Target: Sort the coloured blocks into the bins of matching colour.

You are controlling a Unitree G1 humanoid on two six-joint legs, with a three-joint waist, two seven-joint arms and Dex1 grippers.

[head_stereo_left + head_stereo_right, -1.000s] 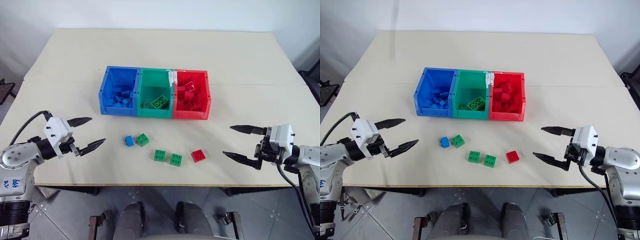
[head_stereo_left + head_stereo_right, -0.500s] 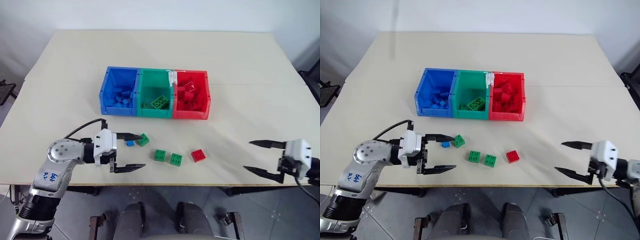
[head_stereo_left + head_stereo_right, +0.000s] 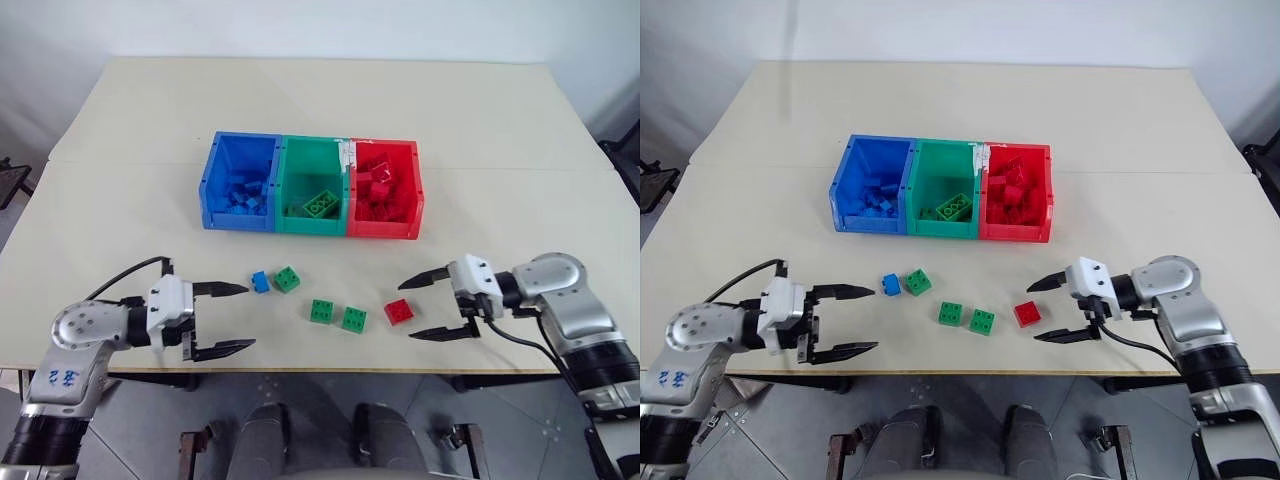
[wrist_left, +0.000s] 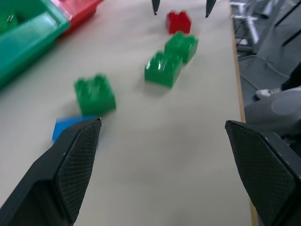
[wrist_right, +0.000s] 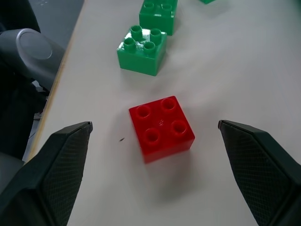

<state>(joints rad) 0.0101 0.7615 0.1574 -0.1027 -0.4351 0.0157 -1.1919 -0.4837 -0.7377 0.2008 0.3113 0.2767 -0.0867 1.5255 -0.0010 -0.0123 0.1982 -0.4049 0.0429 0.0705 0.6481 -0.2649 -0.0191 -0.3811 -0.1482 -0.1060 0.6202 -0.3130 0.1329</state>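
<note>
On the bench (image 3: 500,130), the red block (image 3: 398,311) lies at six o'clock of the red bin (image 3: 383,202), the right gripper (image 3: 428,305) just at its three o'clock with jaws spread empty, while the left gripper (image 3: 233,318), jaws likewise wide, sits at nine o'clock of the blue block (image 3: 260,282).

Three green blocks (image 3: 322,311), one blue block (image 3: 260,282), one red block (image 3: 398,311), three bins (image 3: 312,222).

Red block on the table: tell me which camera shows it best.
The right wrist view: the red block sits central between the open right gripper, four studs plain. Both eye views show it small, beside the green blocks; the left wrist view shows it far off.
</note>
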